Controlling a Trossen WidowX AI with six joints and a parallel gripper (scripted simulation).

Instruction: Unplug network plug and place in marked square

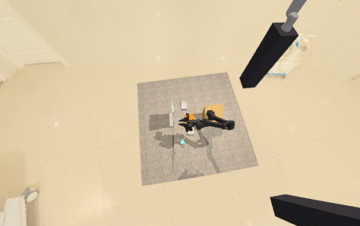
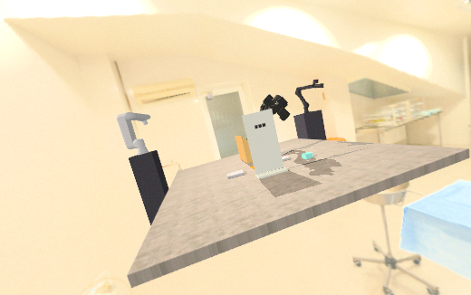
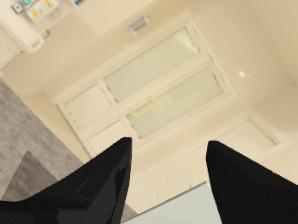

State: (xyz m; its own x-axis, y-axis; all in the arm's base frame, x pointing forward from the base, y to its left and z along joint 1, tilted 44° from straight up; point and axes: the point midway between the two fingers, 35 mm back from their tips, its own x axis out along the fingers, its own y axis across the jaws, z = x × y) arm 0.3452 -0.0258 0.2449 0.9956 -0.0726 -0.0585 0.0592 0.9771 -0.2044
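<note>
A grey table (image 1: 156,170) (image 2: 195,217) (image 3: 15,130) carries a turquoise block (image 1: 182,142) (image 2: 307,156) (rather small).

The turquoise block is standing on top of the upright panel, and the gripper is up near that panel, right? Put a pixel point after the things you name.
Not quite: the turquoise block (image 1: 182,142) (image 2: 307,156) sits on the table (image 1: 235,152) (image 2: 204,217), off to one side of the panel (image 2: 264,145), as the exterior view shows. The gripper (image 1: 180,122) is indeed near the panel.

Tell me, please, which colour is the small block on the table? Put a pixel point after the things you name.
The block (image 1: 182,142) (image 2: 307,156) is turquoise; it shows best in the exterior view.
</note>
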